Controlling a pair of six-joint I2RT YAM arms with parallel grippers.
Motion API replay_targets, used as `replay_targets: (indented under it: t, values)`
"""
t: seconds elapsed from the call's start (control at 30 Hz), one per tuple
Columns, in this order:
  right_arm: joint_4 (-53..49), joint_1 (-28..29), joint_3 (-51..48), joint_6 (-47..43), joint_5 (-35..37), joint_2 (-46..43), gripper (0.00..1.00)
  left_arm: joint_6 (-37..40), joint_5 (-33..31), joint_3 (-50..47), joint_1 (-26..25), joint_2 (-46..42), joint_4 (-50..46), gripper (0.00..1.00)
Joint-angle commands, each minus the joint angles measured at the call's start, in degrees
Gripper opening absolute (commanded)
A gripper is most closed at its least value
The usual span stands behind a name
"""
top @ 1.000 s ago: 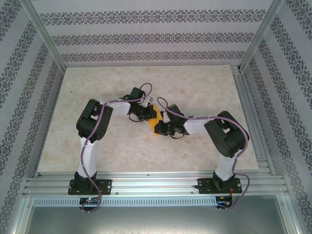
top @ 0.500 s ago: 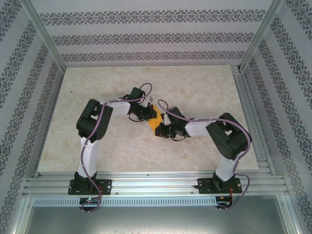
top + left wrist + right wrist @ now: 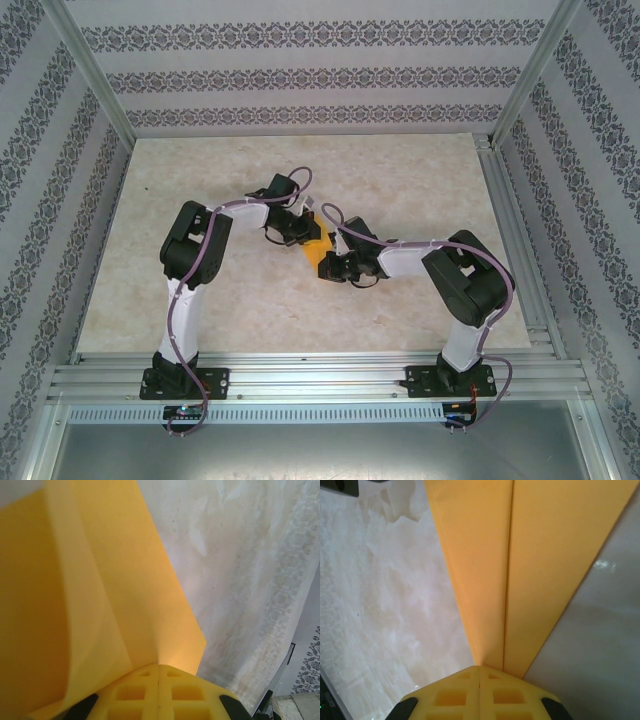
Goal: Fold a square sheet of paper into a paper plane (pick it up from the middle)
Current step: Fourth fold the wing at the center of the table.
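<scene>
My left gripper [image 3: 159, 667] is pressed together on the thin orange-yellow sheet of paper [image 3: 100, 590]. Its two yellow fingertips [image 3: 131, 694], moulded with a waffle grid of square pockets, meet along a fine seam, and the paper runs straight into that seam. From there the sheet spreads away smooth and matte. A paler folded band crosses it, and its straight right edge ends in a sharp corner just beside my fingertips.

My right gripper [image 3: 480, 669] is likewise shut, pinching the same paper [image 3: 530, 565] between identical gridded yellow fingertips [image 3: 451, 698]. On this side two long flat flaps meet along a straight crease that leads up from the pinch. The paper widens like a wedge with crisp, ruled edges.

From above, the left gripper [image 3: 298, 231] and right gripper [image 3: 336, 266] face each other near the middle of the beige marbled table top [image 3: 420, 180]. The folded paper [image 3: 317, 250] spans the short gap between them. I cannot tell whether it touches the surface. The table looks hard and smooth, with cloudy veining and a faint sheen. My arms are white links with black joints, trailed by lilac cable. Bare aluminium rails [image 3: 300, 372] frame the table. Grey-and-white floral-striped walls [image 3: 300, 80] enclose it.
</scene>
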Motion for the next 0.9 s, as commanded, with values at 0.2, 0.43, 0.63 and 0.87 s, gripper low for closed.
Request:
replay_targets:
  t: [0.2,0.43,0.63,0.87]
  values:
    - [-15.7,1.6,-3.6,-1.3,4.6,4.8,0.0,3.3,-16.8,6.9,4.6,5.3,-4.2,0.0]
    - [-15.8,1.6,-3.5,-1.3,4.7,4.6,0.0,4.1,-17.9,13.1,5.6,8.5,-7.2,0.0]
    - [-15.3,1.6,-3.9,-1.2,4.7,5.0,0.0,6.1,-16.8,17.4,6.8,9.9,-9.1,0.0]
    - [-15.0,1.7,-3.7,-1.1,4.3,5.5,0.0,6.5,-16.8,21.5,7.6,12.5,-11.6,0.0]
